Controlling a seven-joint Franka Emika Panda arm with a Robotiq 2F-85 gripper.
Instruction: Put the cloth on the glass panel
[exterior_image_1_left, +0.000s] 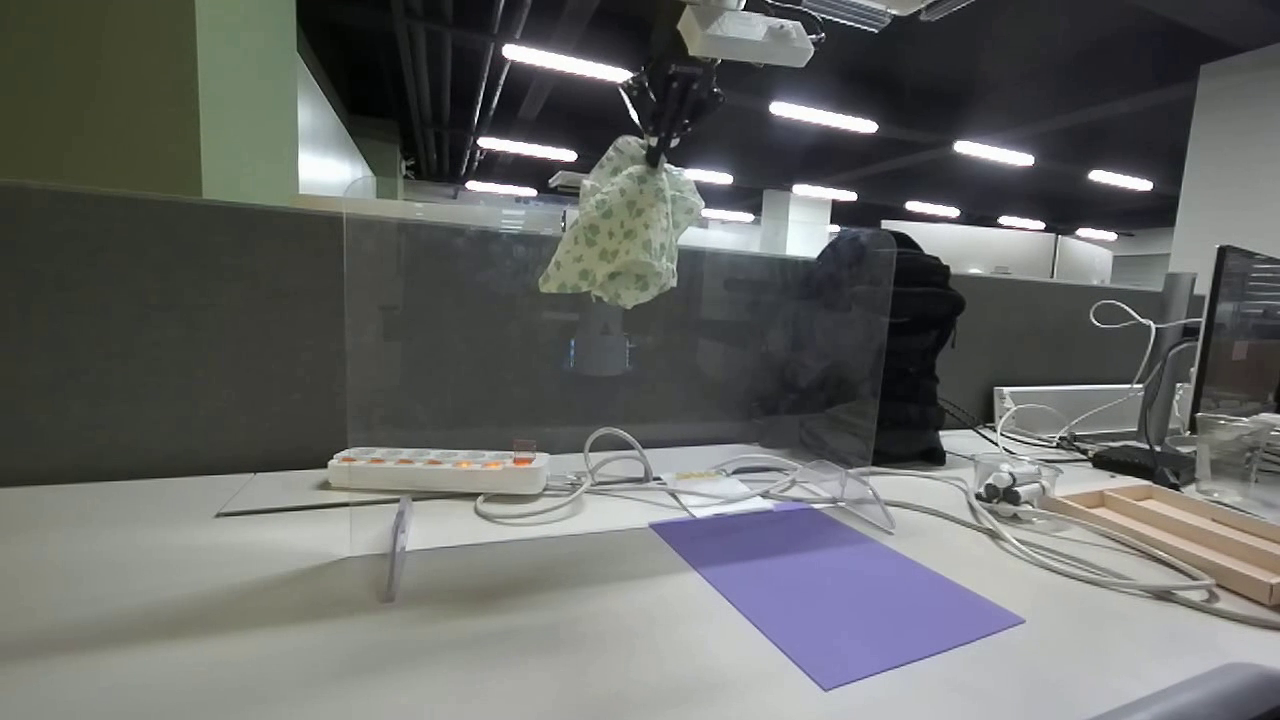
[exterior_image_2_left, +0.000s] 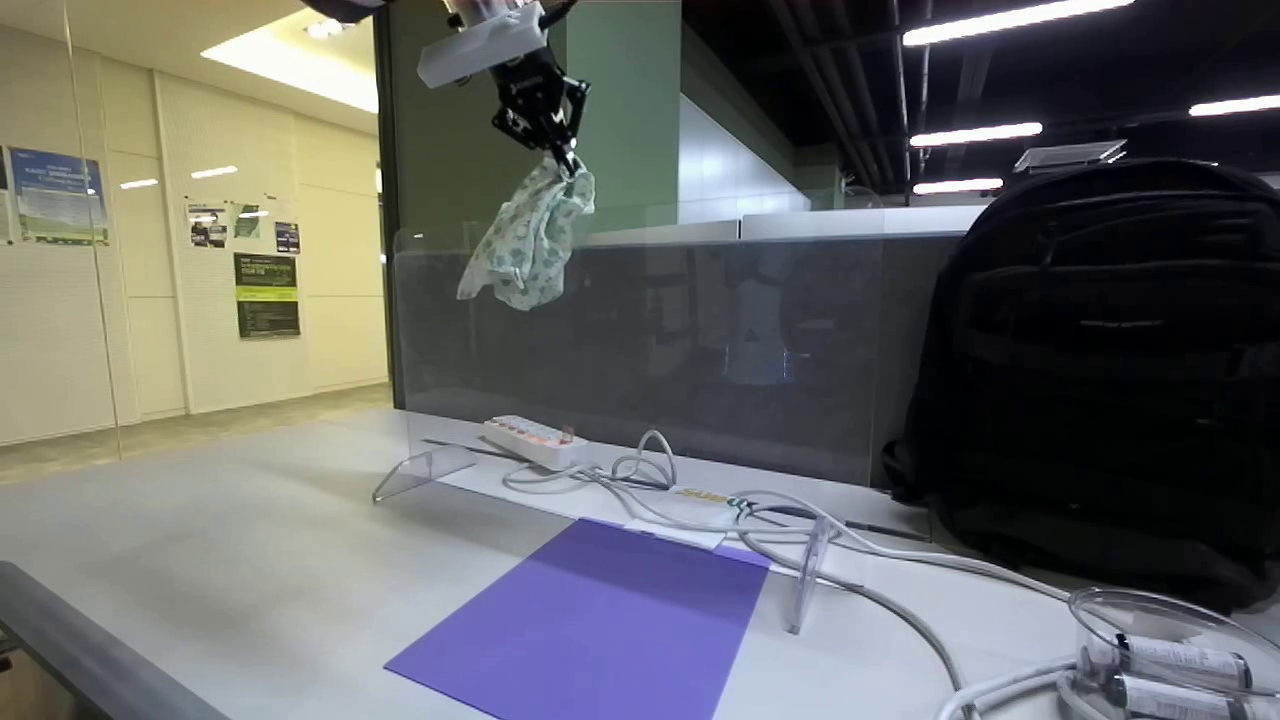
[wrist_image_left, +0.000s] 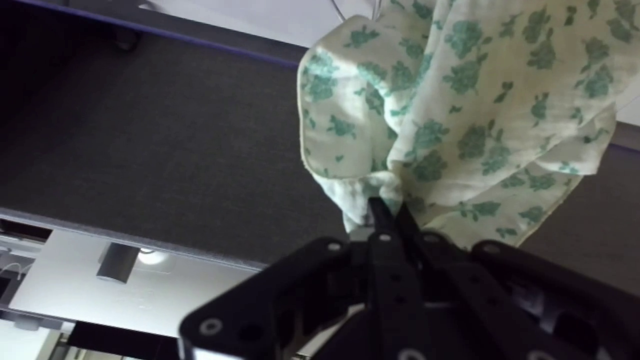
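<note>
So my black two-finger pincer (wrist_image_left: 390, 206) is squeezed tight on a bunched-up bit of a pale, green-flowered fabric cloth (wrist_image_left: 480, 115). In the wrist view the tips are nearly side by side with the material scrunched up around them, and the rest just hangs off me in floppy folds.

The cloth is up in the air, well clear of the smooth white table (exterior_image_1_left: 200, 640). In both exterior views its lower part overlaps the top of the big, flat, see-through glass panel (exterior_image_1_left: 450, 350), but honestly I can't tell if they're touching or which side of the panel it's on. The panel stands upright on the table, on little clear feet (exterior_image_1_left: 397, 550).

Other stuff around: a flat purple rectangular sheet (exterior_image_1_left: 835, 590) lies on the table by the panel's base. In an exterior view, a long white plastic power strip (exterior_image_1_left: 440, 472) with orange-lit switches sits behind the panel, mostly seen through it. There's a bulky black backpack (exterior_image_2_left: 1110, 380) standing against the dark grey partition (exterior_image_1_left: 150, 340), and a light-brown divided tray (exterior_image_1_left: 1230, 570) way over near a black-framed monitor (exterior_image_1_left: 1240, 340).
</note>
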